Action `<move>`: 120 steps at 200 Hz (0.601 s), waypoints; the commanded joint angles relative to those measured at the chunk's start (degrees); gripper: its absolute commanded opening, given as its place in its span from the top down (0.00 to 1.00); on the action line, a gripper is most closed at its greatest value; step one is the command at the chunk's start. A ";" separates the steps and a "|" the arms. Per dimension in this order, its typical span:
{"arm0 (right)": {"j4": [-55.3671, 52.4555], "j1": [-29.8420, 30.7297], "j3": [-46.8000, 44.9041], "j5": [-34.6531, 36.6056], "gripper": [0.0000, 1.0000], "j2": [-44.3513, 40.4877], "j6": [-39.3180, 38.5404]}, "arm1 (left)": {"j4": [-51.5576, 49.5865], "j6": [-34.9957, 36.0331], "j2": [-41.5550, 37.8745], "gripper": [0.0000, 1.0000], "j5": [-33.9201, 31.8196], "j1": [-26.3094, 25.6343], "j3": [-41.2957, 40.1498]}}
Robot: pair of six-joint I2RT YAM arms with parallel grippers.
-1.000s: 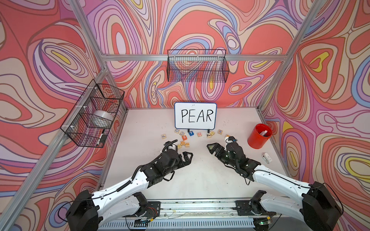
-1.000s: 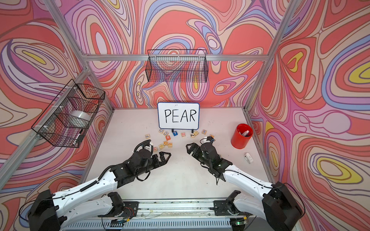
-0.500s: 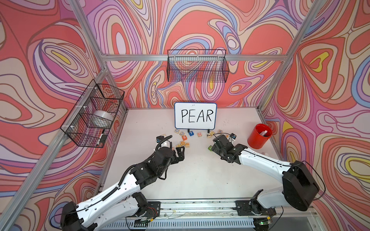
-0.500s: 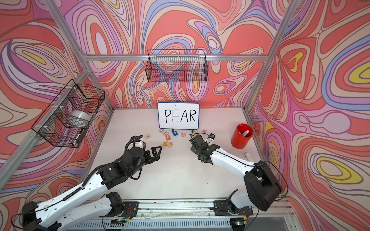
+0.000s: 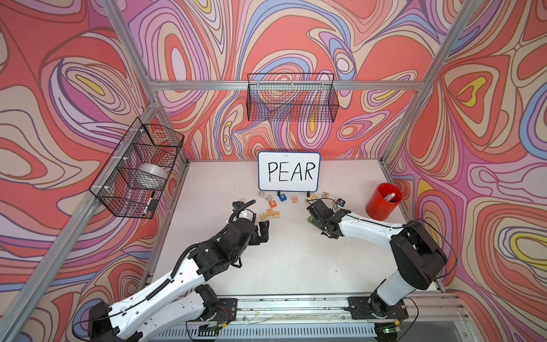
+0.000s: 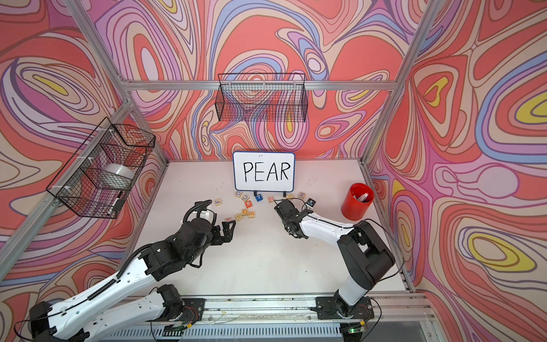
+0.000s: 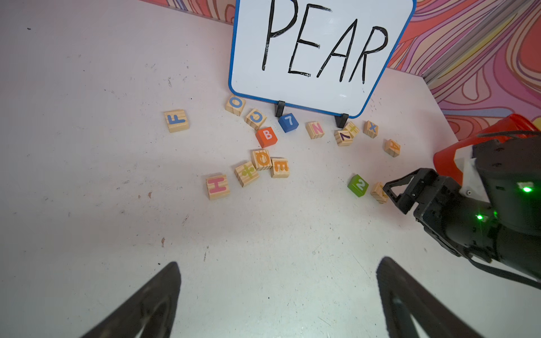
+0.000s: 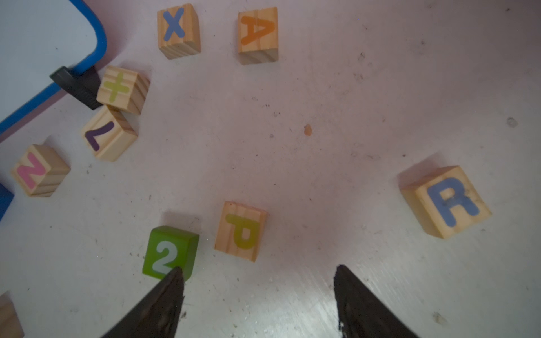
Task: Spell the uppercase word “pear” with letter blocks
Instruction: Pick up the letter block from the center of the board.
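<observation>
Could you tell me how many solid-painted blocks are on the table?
3: orange B and blue 7 before the whiteboard, green 2 by the P block. Others may be hidden.

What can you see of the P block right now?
The P block is a pale, grain-striped wooden cube with a yellow-green P on its top face. It lies flat on the table, untouched, a narrow gap from the green 2 cube. The open right claw hovers just short of it, not gripping.
</observation>
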 commanded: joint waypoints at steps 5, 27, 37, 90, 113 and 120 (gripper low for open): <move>1.72 -1.41 0.87 0.60 0.21 1.94 0.63 | 1.28 4.32 -1.85 0.00 1.16 -0.08 -0.73; 2.48 -2.58 1.35 -0.33 0.25 3.66 0.40 | 6.50 7.49 -1.61 0.00 6.05 -0.04 -2.31; 2.47 -2.92 1.55 -0.73 0.28 4.25 0.43 | 8.59 8.57 -0.94 0.00 8.48 -0.09 -2.84; 2.03 -3.03 1.47 -3.45 0.38 6.46 1.21 | 15.38 12.16 6.01 0.00 15.07 -0.06 -2.96; 2.21 -3.04 0.96 -3.99 0.44 6.47 1.63 | 18.43 13.96 10.11 0.00 17.40 -0.04 -2.65; 2.20 -3.04 0.85 -4.08 0.47 6.47 1.72 | 19.17 14.22 11.59 0.00 18.11 -0.06 -2.48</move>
